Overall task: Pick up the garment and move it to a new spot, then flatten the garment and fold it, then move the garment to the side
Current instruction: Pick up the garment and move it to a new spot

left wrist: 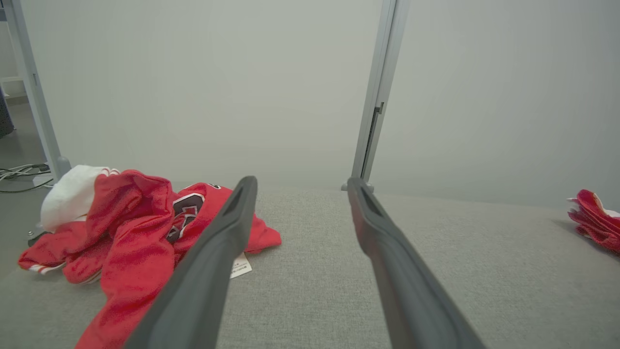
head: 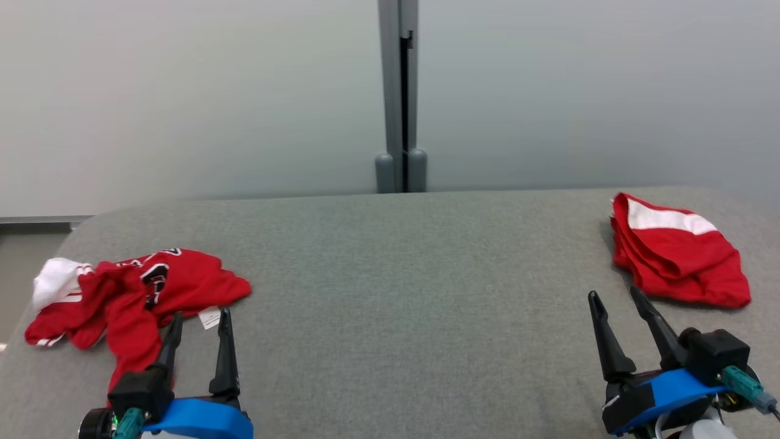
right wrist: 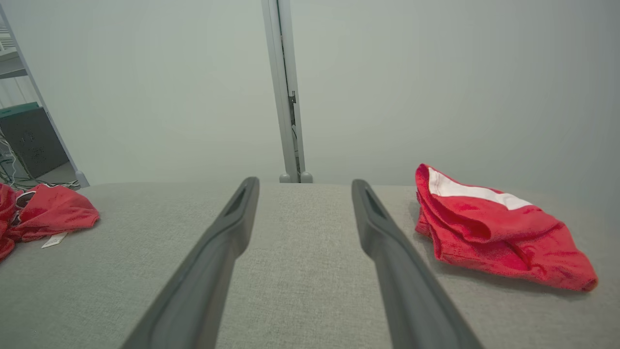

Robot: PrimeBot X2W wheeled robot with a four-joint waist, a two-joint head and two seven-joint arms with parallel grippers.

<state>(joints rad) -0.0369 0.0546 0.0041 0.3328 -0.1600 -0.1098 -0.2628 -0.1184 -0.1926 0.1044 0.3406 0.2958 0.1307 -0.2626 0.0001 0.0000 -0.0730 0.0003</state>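
Note:
A crumpled red garment (head: 140,286) with white trim, dark lettering and a white tag lies at the left of the grey fabric surface (head: 396,274). My left gripper (head: 202,312) stands open just in front of it, its left finger over the garment's near edge. In the left wrist view the garment (left wrist: 131,223) sits left of the open left gripper (left wrist: 301,180). My right gripper (head: 613,291) is open and holds nothing, close in front of a folded red garment (head: 676,256) with a white band. In the right wrist view the right gripper (right wrist: 305,180) points left of that folded piece (right wrist: 489,232).
A pale partition wall with a grey post (head: 400,97) stands behind the surface. The surface's rounded left edge drops to the floor, where cables (left wrist: 19,172) lie. A broad stretch of grey fabric lies between the two garments.

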